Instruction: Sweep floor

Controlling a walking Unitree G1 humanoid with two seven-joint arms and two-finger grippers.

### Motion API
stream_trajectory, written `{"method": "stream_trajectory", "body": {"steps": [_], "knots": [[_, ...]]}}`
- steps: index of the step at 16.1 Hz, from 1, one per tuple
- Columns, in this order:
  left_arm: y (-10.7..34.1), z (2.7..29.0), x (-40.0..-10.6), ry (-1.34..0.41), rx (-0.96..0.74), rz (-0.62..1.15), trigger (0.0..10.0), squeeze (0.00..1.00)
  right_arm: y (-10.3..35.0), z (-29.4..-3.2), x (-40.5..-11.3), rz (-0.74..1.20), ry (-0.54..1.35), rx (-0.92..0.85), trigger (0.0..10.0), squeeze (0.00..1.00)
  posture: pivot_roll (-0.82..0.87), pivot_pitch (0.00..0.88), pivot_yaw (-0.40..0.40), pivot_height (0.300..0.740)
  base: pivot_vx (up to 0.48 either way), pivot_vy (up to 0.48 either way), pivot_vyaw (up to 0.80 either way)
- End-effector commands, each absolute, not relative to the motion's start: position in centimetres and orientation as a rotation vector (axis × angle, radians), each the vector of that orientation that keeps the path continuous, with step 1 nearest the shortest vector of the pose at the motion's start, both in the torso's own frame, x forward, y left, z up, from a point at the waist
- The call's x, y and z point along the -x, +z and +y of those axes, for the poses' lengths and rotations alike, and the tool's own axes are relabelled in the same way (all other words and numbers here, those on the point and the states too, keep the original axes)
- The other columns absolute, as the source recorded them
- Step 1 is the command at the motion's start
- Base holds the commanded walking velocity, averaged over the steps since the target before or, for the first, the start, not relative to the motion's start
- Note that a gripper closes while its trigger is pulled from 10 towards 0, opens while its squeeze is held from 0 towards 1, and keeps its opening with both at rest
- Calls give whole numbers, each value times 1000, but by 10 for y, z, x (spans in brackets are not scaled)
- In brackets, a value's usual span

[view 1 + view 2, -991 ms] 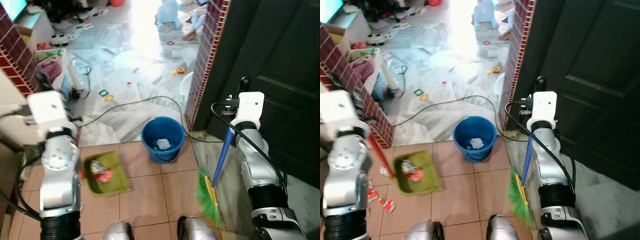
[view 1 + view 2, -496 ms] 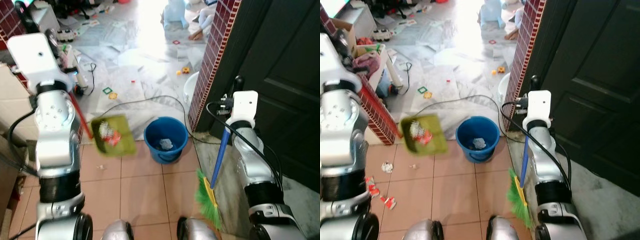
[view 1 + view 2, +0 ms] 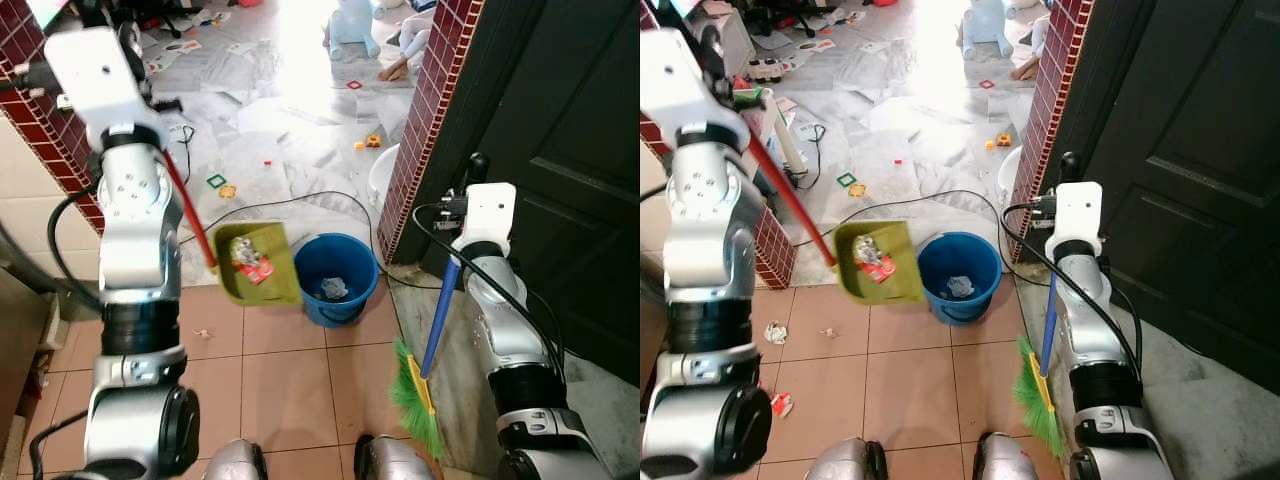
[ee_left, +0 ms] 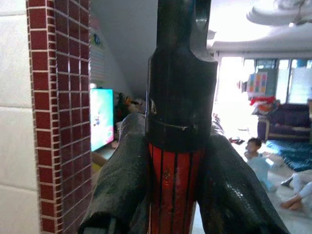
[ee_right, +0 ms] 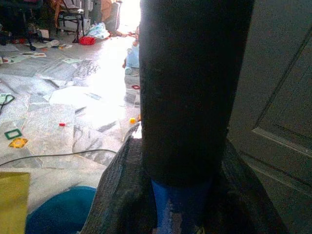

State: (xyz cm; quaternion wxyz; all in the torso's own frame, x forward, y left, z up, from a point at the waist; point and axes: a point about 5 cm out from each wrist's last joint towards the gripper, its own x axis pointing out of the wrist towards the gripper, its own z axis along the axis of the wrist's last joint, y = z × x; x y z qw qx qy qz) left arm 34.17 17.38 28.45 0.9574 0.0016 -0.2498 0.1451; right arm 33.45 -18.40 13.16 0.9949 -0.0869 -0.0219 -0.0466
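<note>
A green dustpan (image 3: 257, 266) on a red handle (image 3: 190, 212) hangs in the air just left of the blue bucket (image 3: 336, 279), tilted, with red and white litter (image 3: 250, 259) in it. My left gripper (image 4: 173, 195) is shut on the top of that red handle. My right gripper (image 5: 180, 204) is shut on the blue handle (image 3: 442, 305) of the broom, whose green bristles (image 3: 415, 397) rest on the floor by the dark door. The bucket holds a crumpled white scrap (image 3: 333, 290).
Scraps of litter (image 3: 774, 333) lie on the tan tiles at the left. A black cable (image 3: 290, 205) loops across the marble floor behind the bucket. Red brick walls (image 3: 425, 110) flank the opening; toys and papers are scattered beyond. A dark door (image 3: 560, 150) stands on the right.
My left arm has lifted the loaded dustpan off the floor and carried it right, up to the bucket's left rim. The right arm and broom have stayed put.
</note>
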Motion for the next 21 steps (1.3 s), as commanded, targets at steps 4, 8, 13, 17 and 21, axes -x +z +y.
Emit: {"method": "stream_trajectory", "body": {"steps": [4,8,13,17,21], "knots": [[310,168,-339,276,29,-641,10000,0,135,-182,-331,-74,-81,177,10000,0,-104,65,16,740,0,0,0],[304,165,-342,258,27,-636,10000,0,136,-182,-331,-74,-83,178,10000,0,-106,66,16,740,235,0,0],[296,157,-344,227,33,-618,10000,0,135,-179,-331,-74,-74,173,10000,0,-105,66,17,740,480,0,0],[292,156,-345,219,27,-603,10000,0,131,-177,-329,-61,-60,173,10000,0,-102,65,18,740,480,0,0],[291,157,-346,223,26,-602,10000,0,130,-177,-328,-60,-50,177,10000,0,-105,63,19,740,414,0,0]]}}
